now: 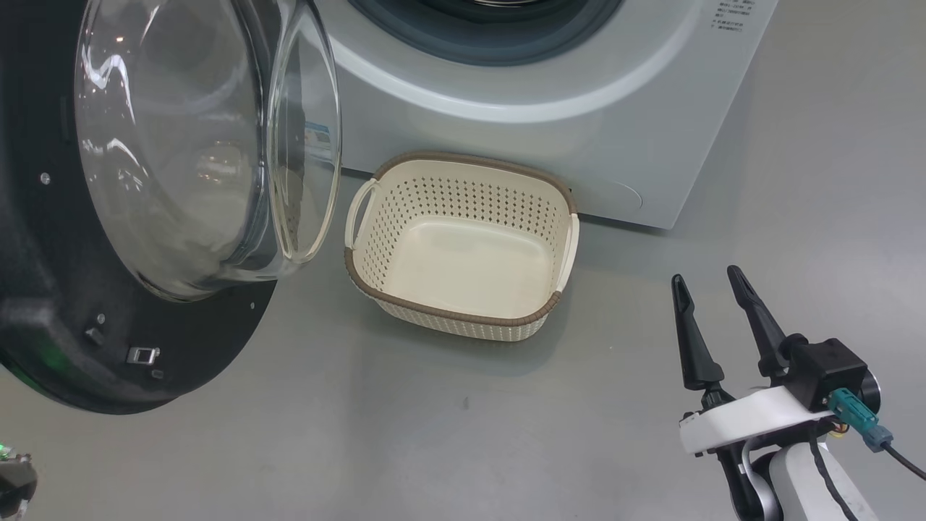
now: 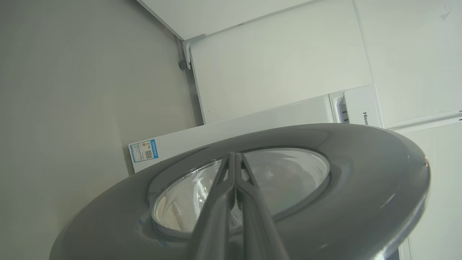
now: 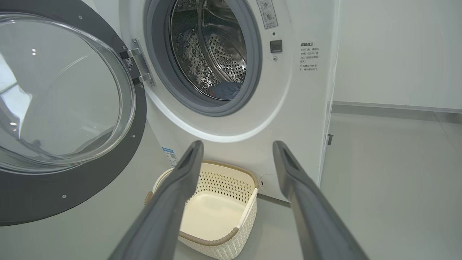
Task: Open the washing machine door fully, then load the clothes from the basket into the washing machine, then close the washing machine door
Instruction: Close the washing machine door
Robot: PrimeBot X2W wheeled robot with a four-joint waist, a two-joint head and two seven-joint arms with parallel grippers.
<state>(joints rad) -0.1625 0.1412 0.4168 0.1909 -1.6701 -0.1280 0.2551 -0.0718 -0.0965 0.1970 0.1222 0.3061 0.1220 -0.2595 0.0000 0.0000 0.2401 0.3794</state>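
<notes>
Washing machine [image 1: 579, 130]: white, drum mouth uncovered.
Washing machine door [image 1: 72, 325]: swung wide at machine's left side.
Basket [image 1: 463, 202]: on floor against machine front, empty.
Right gripper [image 1: 705, 275]: raised before machine, fingers spread, holding nothing.
Left gripper [image 2: 235, 155]: fingers pressed together, empty, over door's outer face; contact unclear.
Right wrist view adds clothes [image 3: 225, 90]: blue patch low inside machine drum.

A smooth grey floor [image 1: 463, 449] lies under soft, even light, with faint shadows and one small dark speck [image 1: 466, 402]. In the right wrist view a plain pale wall [image 3: 397, 50] meets the floor along a low grey skirting strip [image 3: 389, 107]. The left wrist view shows white wall panels [image 2: 281, 68].
</notes>
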